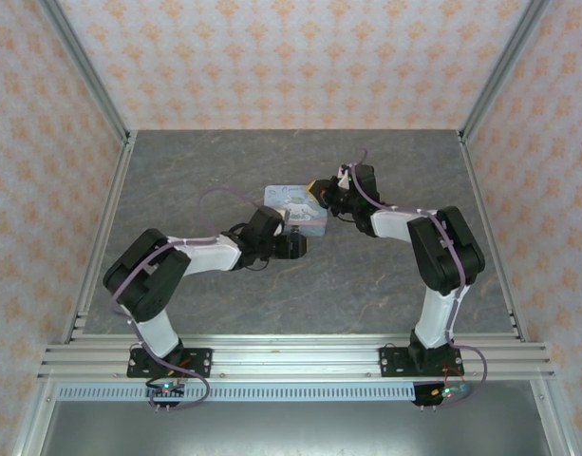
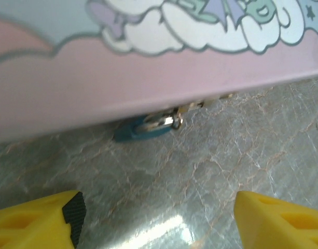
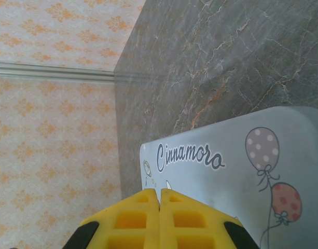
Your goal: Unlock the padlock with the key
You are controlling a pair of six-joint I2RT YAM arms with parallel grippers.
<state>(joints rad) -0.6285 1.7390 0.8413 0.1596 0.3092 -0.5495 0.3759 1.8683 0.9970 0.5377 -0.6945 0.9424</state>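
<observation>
Left wrist view: our left gripper (image 2: 156,220) has its fingers wide apart above bare table, with the padlock (image 2: 140,129) just ahead.

We hold nothing between those yellow fingers (image 2: 273,220). The padlock is tiny and teal-blue with a shiny metal part. It hangs from the metal latch of the tin box (image 2: 148,78), whose side is pink with a cartoon print. Further right, our right gripper (image 3: 159,196) has its fingers pressed together over the box's pale-blue lid; we cannot tell whether anything is pinched between them. The table is grey and marble-veined, and the walls (image 3: 50,129) carry an orange pattern on cream.
</observation>
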